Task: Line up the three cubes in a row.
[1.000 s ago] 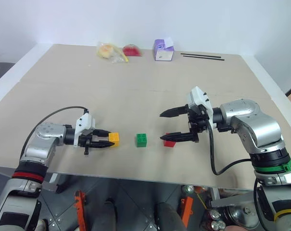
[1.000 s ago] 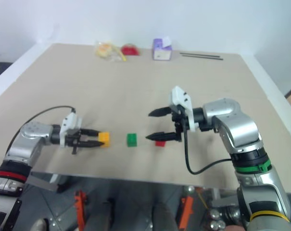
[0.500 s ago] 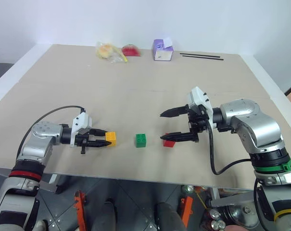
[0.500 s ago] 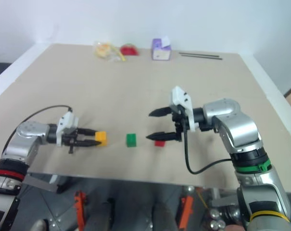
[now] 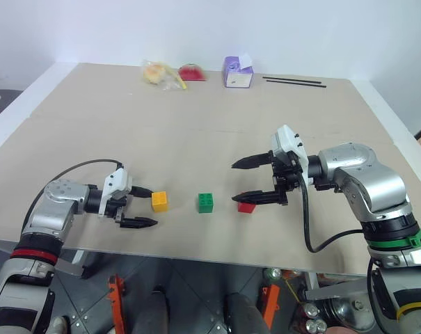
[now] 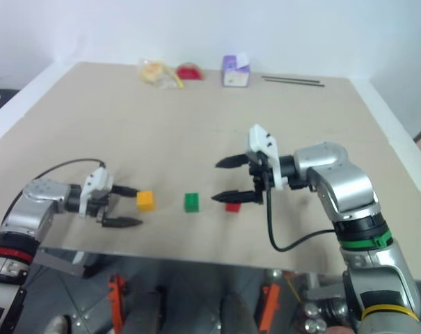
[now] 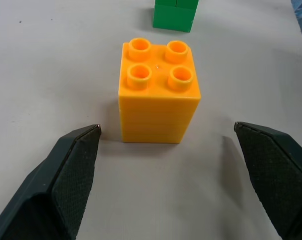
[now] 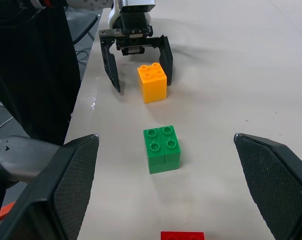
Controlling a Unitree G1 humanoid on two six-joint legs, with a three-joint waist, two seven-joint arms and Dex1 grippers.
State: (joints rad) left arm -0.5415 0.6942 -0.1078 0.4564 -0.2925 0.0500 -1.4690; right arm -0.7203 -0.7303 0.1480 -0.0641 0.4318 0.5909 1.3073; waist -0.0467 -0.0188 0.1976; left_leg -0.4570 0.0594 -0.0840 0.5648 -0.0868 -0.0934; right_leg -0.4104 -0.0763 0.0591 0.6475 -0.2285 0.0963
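Observation:
Three studded cubes stand in a row near the table's front edge: yellow-orange [image 5: 159, 201], green [image 5: 205, 202] and red [image 5: 246, 206]. My left gripper [image 5: 153, 207] is open just left of the yellow-orange cube [image 7: 158, 95]. Its fingers [image 7: 71, 170] flank the cube's near side without touching it. My right gripper [image 5: 233, 184] hangs open above the table to the right, its lower fingertip over the red cube's left edge. In the right wrist view the green cube [image 8: 162, 148] stands between the yellow-orange cube [image 8: 152, 81] and the red cube [image 8: 182, 235].
At the table's far edge lie a bagged yellow item [image 5: 154, 73], a bagged red item [image 5: 191, 72], a purple-and-white box [image 5: 236, 72] and two thin black sticks [image 5: 294, 82]. The tan table [image 5: 196, 139] ends just in front of the cubes.
My left gripper has opened and let go of the yellow-orange cube, which now stands free on the table. The right arm has not moved.

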